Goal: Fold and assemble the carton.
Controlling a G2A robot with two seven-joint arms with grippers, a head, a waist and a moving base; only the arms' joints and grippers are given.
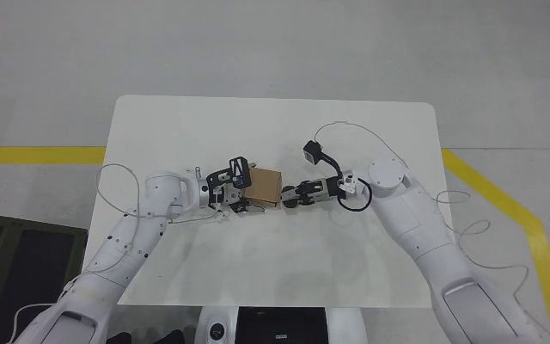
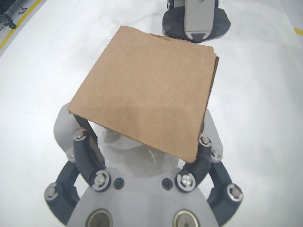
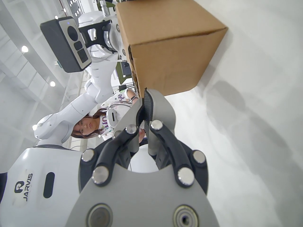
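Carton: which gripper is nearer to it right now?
Left. The left gripper straddles one end of the carton, so the carton sits partly within it. The right gripper, shut, has its tips at the edge of the opposite face; whether they touch cannot be told.

On my feed the carton reads as plain brown corrugated cardboard, matt and faintly fibrous, with raw, slightly ragged cut edges. The table under it looks like a smooth white surface with only a dull sheen. I see the right gripper built of satin grey metal plates, matt black plastic links, bright polished screw heads and finely textured black rubbery pads; the left gripper looks made the same way, and the arm shell behind is glossy white plastic.
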